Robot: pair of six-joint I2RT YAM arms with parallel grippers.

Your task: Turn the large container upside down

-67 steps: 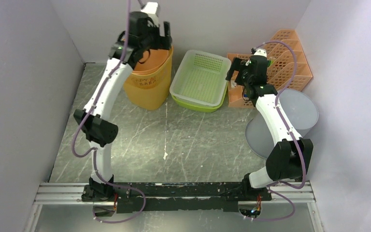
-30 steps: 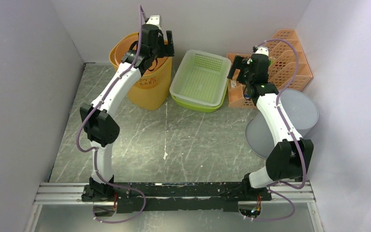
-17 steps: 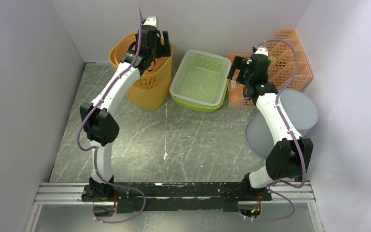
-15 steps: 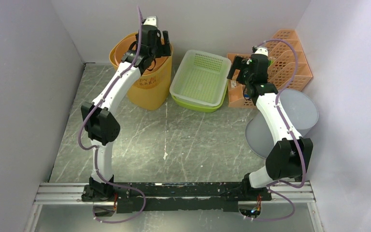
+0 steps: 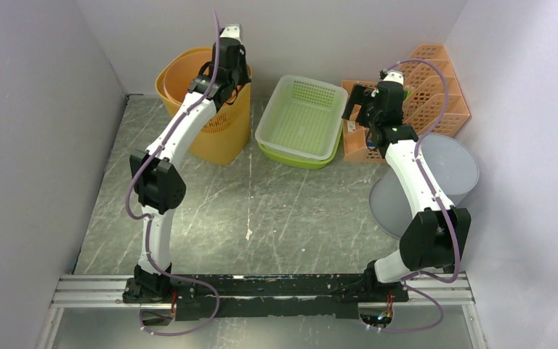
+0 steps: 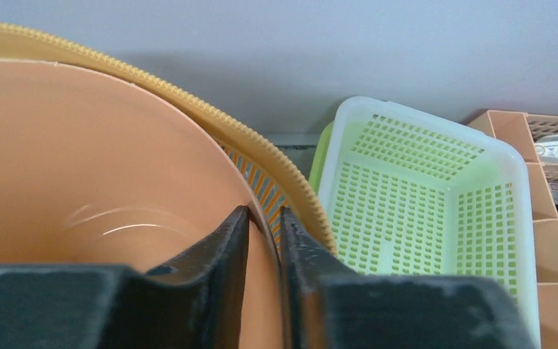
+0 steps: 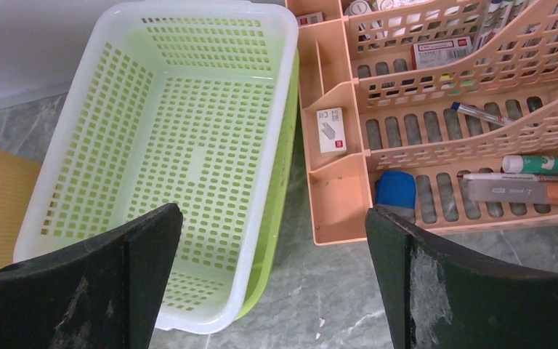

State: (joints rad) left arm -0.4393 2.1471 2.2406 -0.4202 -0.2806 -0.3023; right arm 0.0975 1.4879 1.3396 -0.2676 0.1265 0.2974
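The large container is a smooth orange bucket (image 5: 186, 78) (image 6: 80, 160), standing upright at the back left, nested inside a yellow lattice basket (image 5: 221, 134) (image 6: 285, 169). My left gripper (image 5: 229, 71) (image 6: 264, 214) is shut on the bucket's right rim. One finger is inside the bucket and the other sits in the gap between bucket and basket. My right gripper (image 5: 357, 102) (image 7: 272, 218) hangs wide open and holds nothing. It is above the floor between the white basket and the organizer.
A white perforated basket (image 5: 301, 116) (image 7: 189, 145) sits stacked in a green one, right of the bucket. A peach desk organizer (image 5: 436, 80) (image 7: 421, 109) with pens and small items stands at the back right. A grey tub (image 5: 443, 171) lies beside the right wall.
My left gripper came down over the bucket's right rim and closed on it. Bucket and basket have shifted slightly left. The right arm has stayed still.
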